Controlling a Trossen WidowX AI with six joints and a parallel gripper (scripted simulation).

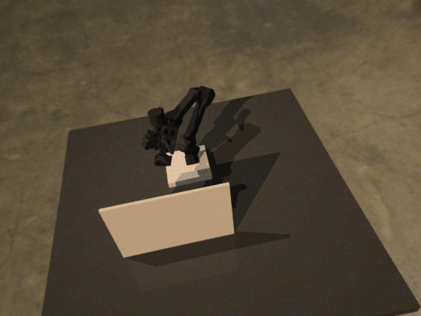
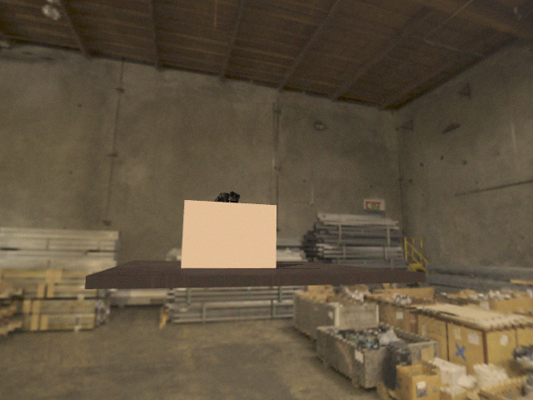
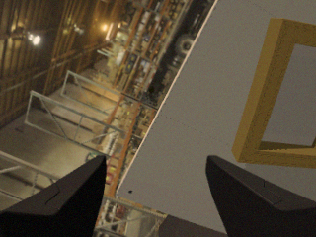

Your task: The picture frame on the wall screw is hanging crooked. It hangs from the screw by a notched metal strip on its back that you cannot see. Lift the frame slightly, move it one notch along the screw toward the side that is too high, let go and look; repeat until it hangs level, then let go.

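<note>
The picture frame (image 3: 269, 94), a yellow-brown rectangle, hangs on the grey face of the wall panel (image 3: 193, 114) (image 1: 176, 220) (image 2: 227, 237) at the right of the wrist view, cut off by its right edge. Against the panel's lower and left edges it looks crooked, its right side higher. The screw and notched strip are not in view. My gripper (image 3: 157, 163) is open and empty, its fingers wide apart and below and left of the frame in the wrist view, not around it. The top and exterior views see only the panel's back, which hides the frame.
The folded arm (image 1: 185, 103) stands on a pale base block (image 1: 178, 170) behind the panel in the top view. Its top just shows over the panel (image 2: 227, 197) in the exterior view. The dark table (image 1: 306, 255) (image 2: 344, 277) carries both. The panel's lower left corner shows in the wrist view.
</note>
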